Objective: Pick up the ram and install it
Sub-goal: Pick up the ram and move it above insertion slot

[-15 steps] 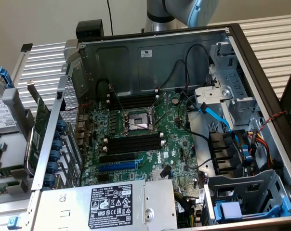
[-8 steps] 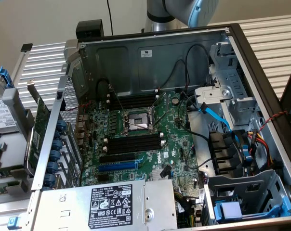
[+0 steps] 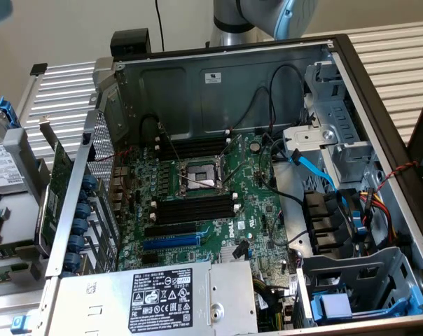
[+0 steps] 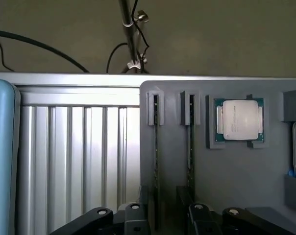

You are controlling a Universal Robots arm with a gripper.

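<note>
**Ram in its holder slot, gripper spread at the slot's end**

In the wrist view, you see the ram (image 4: 155,147) standing on edge in a narrow slot of the grey holder tray (image 4: 226,181). A second stick (image 4: 191,147) stands in the next slot just beside it. A processor chip (image 4: 238,120) sits in its own recess of the same tray, on the far side of the second stick. The tray rests on a ribbed metal table (image 4: 79,156).

The gripper (image 4: 163,218) is spread and pinches nothing. Its jaws stand apart, and the ram's line runs into the gap between them. You cannot tell whether either jaw touches the stick.

In the exterior view, the computer case (image 3: 218,84) lies open. On the motherboard (image 3: 257,203), black memory slots (image 3: 194,206) with white end clips flank the processor socket (image 3: 201,175). The arm (image 3: 267,17) is beyond the case's far wall.
</note>
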